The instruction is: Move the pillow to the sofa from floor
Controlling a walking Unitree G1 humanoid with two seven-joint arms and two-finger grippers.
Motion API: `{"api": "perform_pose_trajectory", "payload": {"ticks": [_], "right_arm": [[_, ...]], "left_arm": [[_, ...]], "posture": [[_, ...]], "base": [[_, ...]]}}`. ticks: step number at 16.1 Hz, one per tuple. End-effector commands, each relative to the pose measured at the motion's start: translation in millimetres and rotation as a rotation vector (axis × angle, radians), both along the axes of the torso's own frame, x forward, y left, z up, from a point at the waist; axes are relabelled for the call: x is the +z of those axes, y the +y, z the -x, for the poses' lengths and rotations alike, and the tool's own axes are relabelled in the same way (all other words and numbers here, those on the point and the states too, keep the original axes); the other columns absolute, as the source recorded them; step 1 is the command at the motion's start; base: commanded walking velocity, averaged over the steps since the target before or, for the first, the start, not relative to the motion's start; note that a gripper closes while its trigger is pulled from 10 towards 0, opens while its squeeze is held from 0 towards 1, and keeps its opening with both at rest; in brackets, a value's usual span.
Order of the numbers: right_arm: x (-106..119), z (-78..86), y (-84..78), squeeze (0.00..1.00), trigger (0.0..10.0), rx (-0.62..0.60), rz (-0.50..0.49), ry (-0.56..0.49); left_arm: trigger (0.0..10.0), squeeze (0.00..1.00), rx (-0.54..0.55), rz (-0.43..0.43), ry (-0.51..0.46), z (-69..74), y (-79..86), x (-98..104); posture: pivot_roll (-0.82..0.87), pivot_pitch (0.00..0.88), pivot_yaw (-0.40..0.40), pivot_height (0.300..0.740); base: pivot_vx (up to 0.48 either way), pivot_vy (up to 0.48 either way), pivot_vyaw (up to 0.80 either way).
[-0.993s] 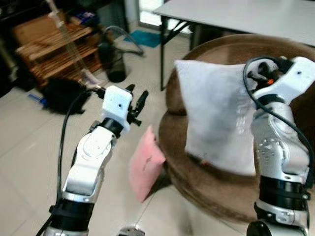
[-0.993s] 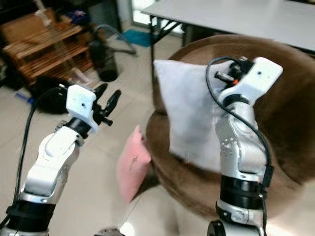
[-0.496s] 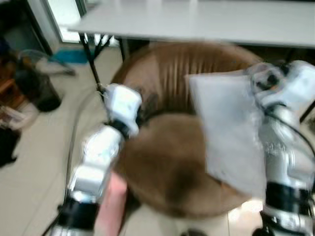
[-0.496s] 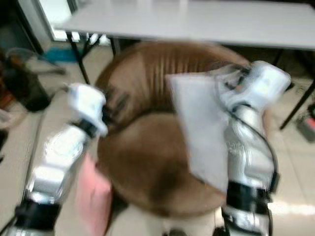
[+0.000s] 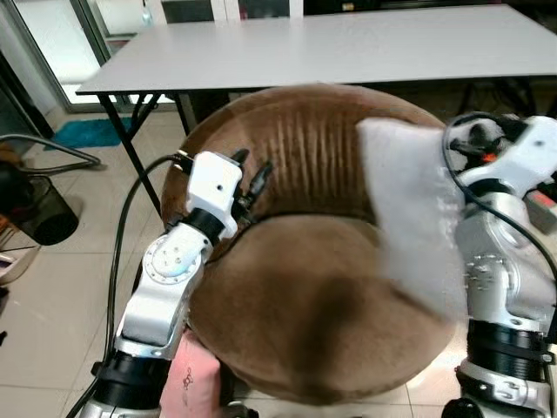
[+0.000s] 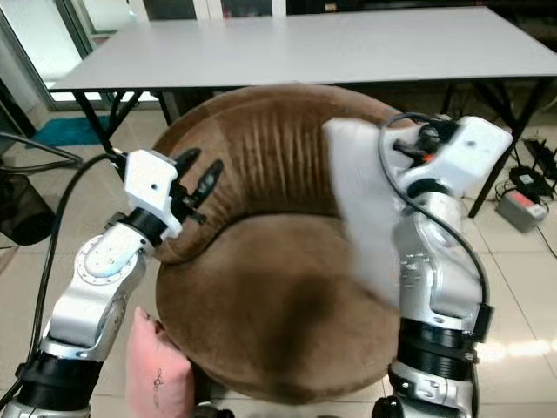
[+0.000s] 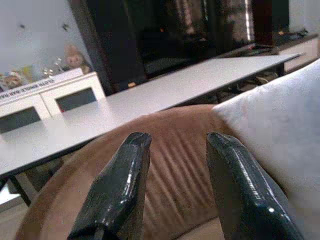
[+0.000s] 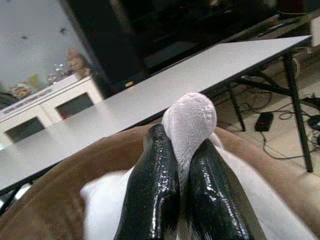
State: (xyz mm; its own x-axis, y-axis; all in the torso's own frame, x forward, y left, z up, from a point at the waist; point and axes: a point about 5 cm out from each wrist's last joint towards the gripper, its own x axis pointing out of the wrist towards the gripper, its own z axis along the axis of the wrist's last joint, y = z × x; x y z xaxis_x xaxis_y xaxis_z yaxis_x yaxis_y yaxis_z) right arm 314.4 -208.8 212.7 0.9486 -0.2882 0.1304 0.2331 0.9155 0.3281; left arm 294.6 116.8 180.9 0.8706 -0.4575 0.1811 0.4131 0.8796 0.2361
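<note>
Pinching pillow, right end effector.

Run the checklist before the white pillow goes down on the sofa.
1. Grip: right hand pinches a corner of the white pillow between its fingers: ok.
2. Pillow over the target: it hangs above the right side of the round brown sofa: ok.
3. Landing spot: the seat cushion is bare: ok.
4. Left hand: open, empty, beside the backrest, apart from the pillow: ok.
5. Pillow steady: it is blurred in both eye views: cannot tell.
6. Pink pillow: on the floor beside the sofa: not ok.
</note>
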Motion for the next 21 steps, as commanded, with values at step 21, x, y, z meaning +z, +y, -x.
{"api": "perform_pose_trajectory", "payload": {"ticks": [21], "right_arm": [[1.2,-103.2,51.0,0.0,10.0,0.227,0.187,0.161]], "left_arm": [[10.0,0.0,-0.258,-0.207,0.333,89.4,25.3,-23.3]], "posture": [[0.18,0.257,0.039,0.74]], "base": [[0.0,0.0,0.0]]}}
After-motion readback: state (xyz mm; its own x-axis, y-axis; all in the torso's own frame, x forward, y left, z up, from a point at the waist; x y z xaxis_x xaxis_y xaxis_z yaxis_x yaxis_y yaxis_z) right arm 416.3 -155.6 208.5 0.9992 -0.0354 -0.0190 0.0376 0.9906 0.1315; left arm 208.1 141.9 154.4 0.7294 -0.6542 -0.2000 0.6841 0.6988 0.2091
